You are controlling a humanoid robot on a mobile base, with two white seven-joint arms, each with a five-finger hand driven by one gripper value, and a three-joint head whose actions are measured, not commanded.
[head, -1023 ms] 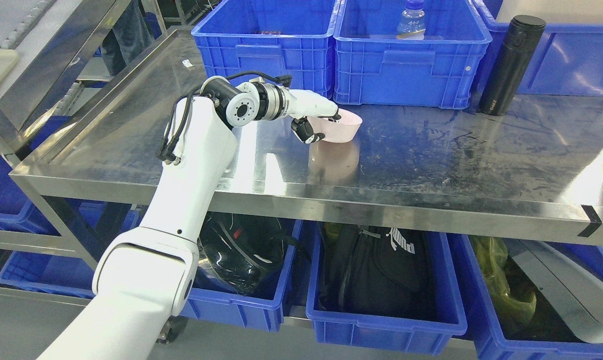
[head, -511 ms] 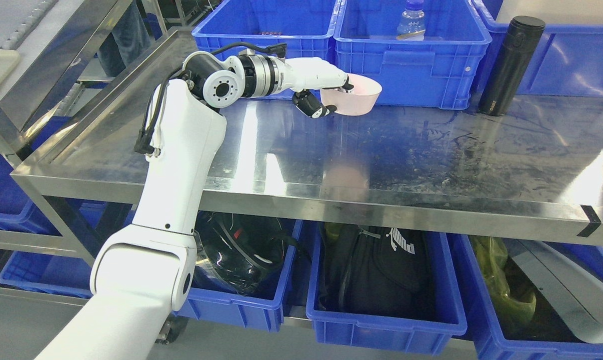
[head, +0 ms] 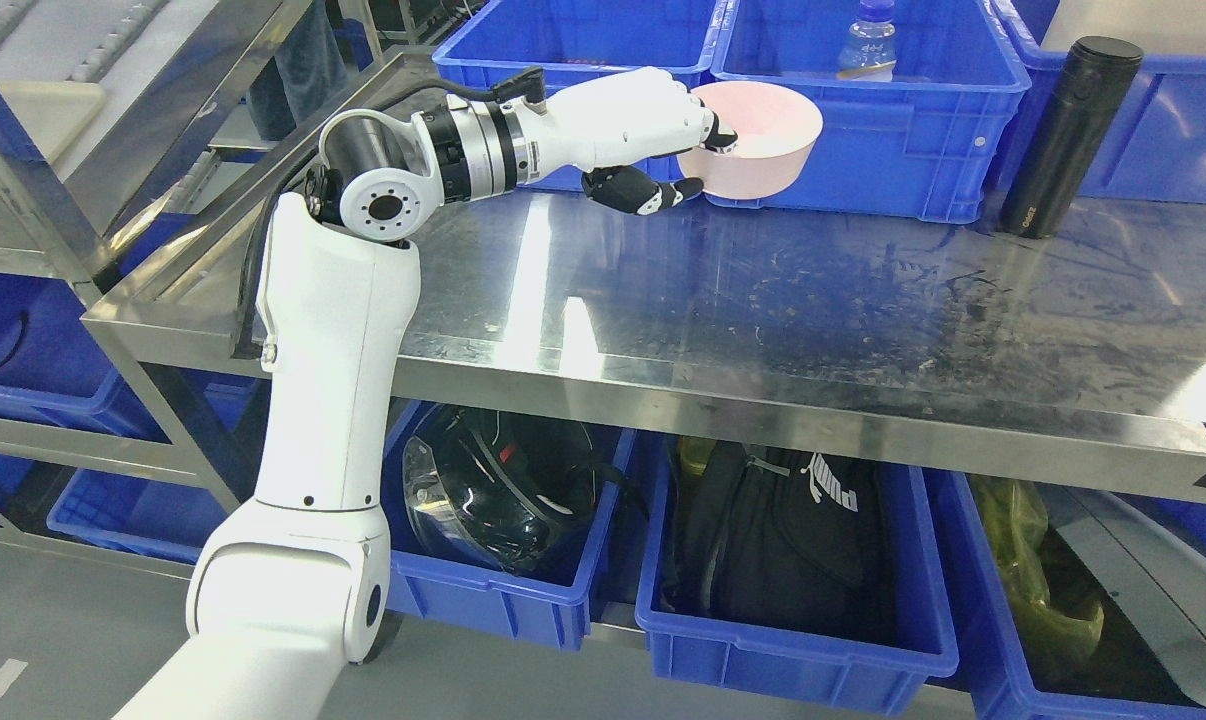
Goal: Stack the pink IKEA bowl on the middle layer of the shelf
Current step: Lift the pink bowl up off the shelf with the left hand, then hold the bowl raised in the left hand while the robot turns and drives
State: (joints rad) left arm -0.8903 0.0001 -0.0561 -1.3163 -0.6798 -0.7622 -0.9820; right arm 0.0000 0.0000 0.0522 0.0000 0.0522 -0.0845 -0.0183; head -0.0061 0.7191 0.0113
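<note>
Steel shelf surface was scuffed and shiny, with blue bins lined up along the back. Left hand had its fingers clamped on the rim of the pink bowl, holding it up off the surface right in front of those bins. Black flask stood well off to the right.

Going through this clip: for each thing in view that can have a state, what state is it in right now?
Left hand: shut on the pink bowl's rim.
Pink bowl: upright, empty, held clear above the steel shelf.
Black flask: standing upright on the shelf, lid on.
Water bottle: upright in a blue crate, capped.
Helmet: lying in a lower blue bin.
Black backpack: stuffed into the lower middle bin.
</note>
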